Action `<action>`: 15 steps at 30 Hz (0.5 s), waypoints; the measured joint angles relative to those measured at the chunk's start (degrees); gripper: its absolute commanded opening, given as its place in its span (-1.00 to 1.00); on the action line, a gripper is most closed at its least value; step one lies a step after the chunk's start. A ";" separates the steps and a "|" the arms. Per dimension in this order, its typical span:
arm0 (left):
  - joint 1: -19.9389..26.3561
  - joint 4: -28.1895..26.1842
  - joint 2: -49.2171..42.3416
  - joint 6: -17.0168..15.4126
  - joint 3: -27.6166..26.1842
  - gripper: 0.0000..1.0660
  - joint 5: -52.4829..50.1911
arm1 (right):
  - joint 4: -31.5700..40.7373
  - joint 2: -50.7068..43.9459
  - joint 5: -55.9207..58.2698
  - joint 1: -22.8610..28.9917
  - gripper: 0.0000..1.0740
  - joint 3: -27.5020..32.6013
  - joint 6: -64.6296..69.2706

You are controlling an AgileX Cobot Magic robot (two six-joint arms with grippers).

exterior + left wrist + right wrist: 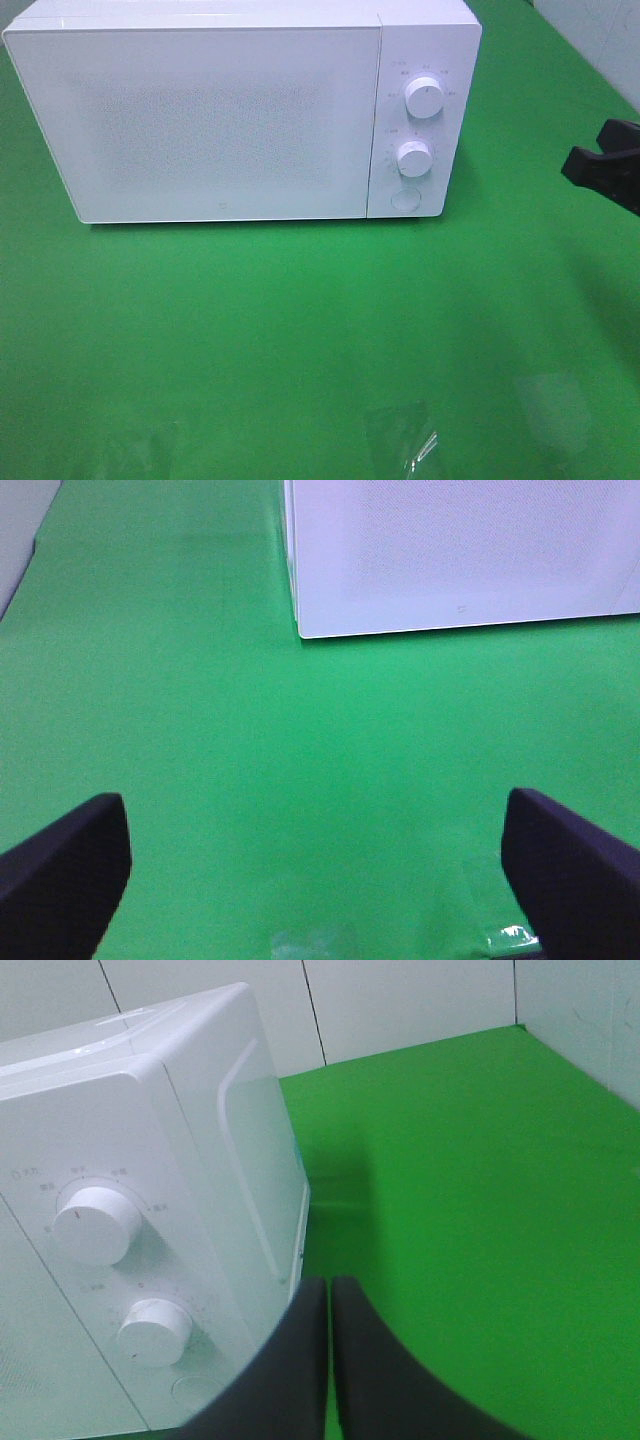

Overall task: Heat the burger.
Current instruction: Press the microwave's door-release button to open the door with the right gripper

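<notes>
The burger is not in view in any frame. A white microwave [230, 110] stands at the back of the green table with its door shut; two white knobs [425, 98] and a round button sit on its right panel. It also shows in the left wrist view [460, 555] and the right wrist view [130, 1220]. My right gripper [605, 165] hangs at the right edge, to the right of the microwave, its black fingers [300, 1360] pressed together and empty. My left gripper [320, 865] is open wide over bare green cloth, empty, out of the exterior high view.
The green cloth [300, 330] covers the table. Shiny clear tape patches [405, 435] lie near the front edge. A white tiled wall [400, 1000] stands behind the table, and a grey edge [15, 540] borders the cloth on the left.
</notes>
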 measured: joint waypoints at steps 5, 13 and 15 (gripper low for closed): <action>0.00 0.00 0.00 0.00 0.00 0.74 0.00 | 6.07 5.73 -6.65 6.70 -0.97 0.00 1.38; 0.00 0.00 0.00 0.00 0.00 0.74 -0.06 | 8.31 13.01 -11.92 13.87 -0.97 -0.11 23.78; 0.00 0.00 0.00 0.00 0.00 0.74 -0.06 | 8.31 14.50 -12.95 14.78 -0.96 -0.11 31.51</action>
